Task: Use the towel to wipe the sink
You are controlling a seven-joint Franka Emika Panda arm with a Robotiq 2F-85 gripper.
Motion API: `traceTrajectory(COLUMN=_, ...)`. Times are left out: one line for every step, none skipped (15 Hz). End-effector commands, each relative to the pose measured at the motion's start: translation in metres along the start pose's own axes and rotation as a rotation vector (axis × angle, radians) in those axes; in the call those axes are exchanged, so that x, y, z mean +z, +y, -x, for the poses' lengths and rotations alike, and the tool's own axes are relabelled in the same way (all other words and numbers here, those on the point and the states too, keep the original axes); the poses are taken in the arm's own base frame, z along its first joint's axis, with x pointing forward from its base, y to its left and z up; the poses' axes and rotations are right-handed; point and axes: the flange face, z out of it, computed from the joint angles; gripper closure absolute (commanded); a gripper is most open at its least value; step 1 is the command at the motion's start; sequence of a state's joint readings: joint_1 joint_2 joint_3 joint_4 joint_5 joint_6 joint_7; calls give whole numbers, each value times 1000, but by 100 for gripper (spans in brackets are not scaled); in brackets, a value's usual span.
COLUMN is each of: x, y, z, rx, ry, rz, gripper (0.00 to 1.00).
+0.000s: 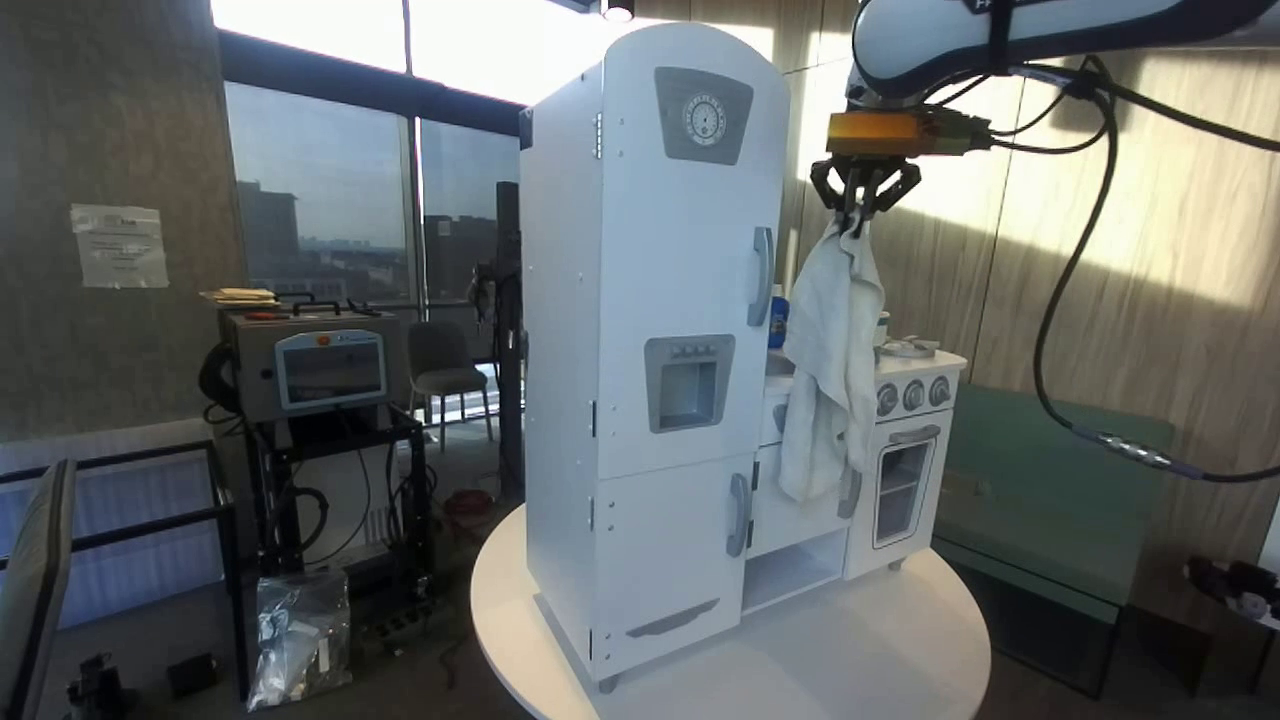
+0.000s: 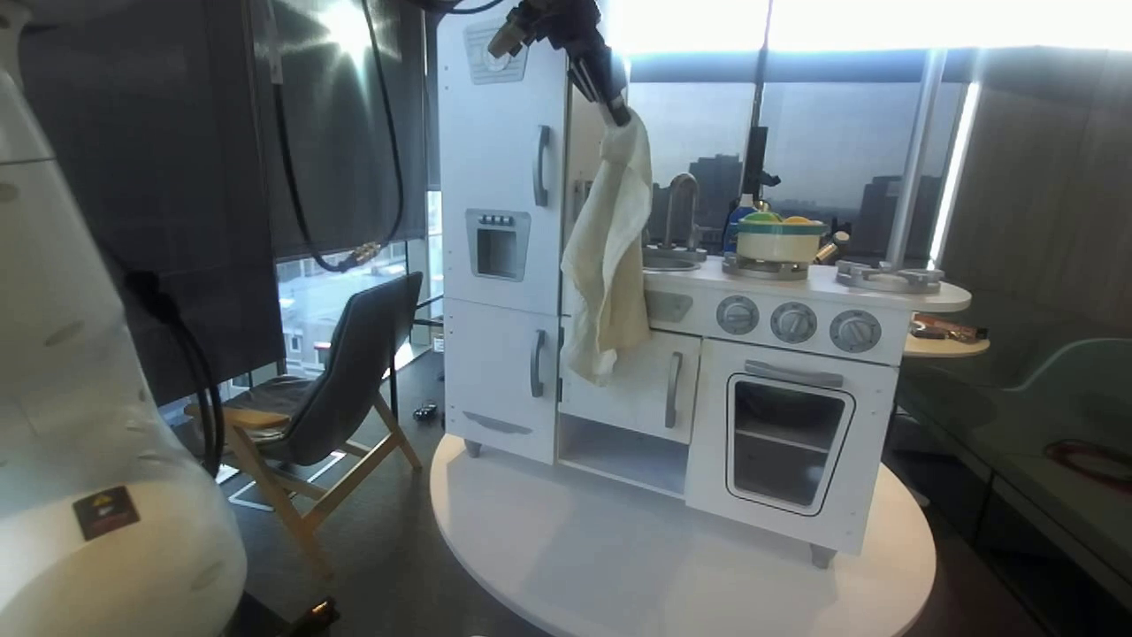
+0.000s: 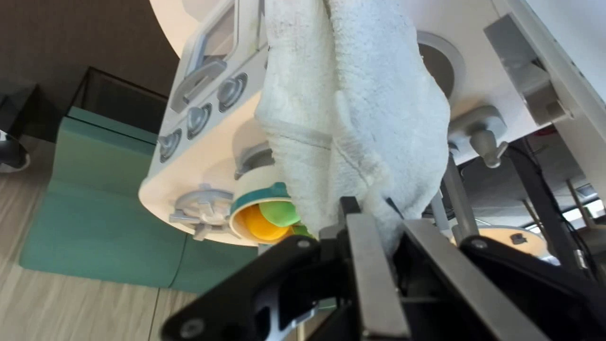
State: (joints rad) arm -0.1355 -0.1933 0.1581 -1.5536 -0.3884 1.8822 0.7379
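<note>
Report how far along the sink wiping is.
Done: the towel is picked up, its top higher than the sink.
In hand: the gripper pinches it, and it hangs in front of the cabinet door.
Left: probably bringing it into the sink and wiping; whether any wiping is done, I can't tell.

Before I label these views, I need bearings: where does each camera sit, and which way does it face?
An exterior view: off the hinge side of the toy refrigerator, facing its front aslant; arm and gripper at upper right.
An exterior view: in front of the toy kitchen, facing it and the window behind; a white arm section at left, gripper at top.
Wrist view: on the wrist, looking down past the fingers and towel toward the sink and pot.
Shared: both exterior views show the gripper holding the towel.
</note>
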Motion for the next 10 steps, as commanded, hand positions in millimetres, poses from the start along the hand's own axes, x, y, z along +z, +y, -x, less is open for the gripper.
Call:
traceTrajectory(x=21, y=-37, z=-45, rx=-69, ry=47, rz=-39, gripper=86)
traceTrajectory(x=34, y=-44, z=-51, rx=-84, ry=27, rz=-56, gripper=86)
traceTrajectory(x=47, y=-51, z=-56, rx=-103, ry=5, rz=-74, gripper=86)
traceTrajectory(x=64, y=-56, z=-63, rx=-113, ry=5, rz=-55, gripper=86)
traceTrajectory(x=79, y=-60, z=-68, rx=-131, ry=-12, rz=-52, gripper=86)
traceTrajectory(x=94, y=-63, z=-72, rx=-141, ry=-27, rz=-46, gripper=86)
traceTrajectory(x=110, y=-66, z=-76, rx=-151, ry=-46, rz=-44, gripper=86)
traceTrajectory(x=121, y=-69, z=-78, rx=-157, ry=-73, rz=-65, gripper=86)
traceTrajectory(x=129, y=-69, z=-77, rx=-188, ry=-107, rz=-72, gripper=86)
traceTrajectory(x=135, y=-67, z=-77, rx=-200, ry=-133, rz=-89, gripper=86)
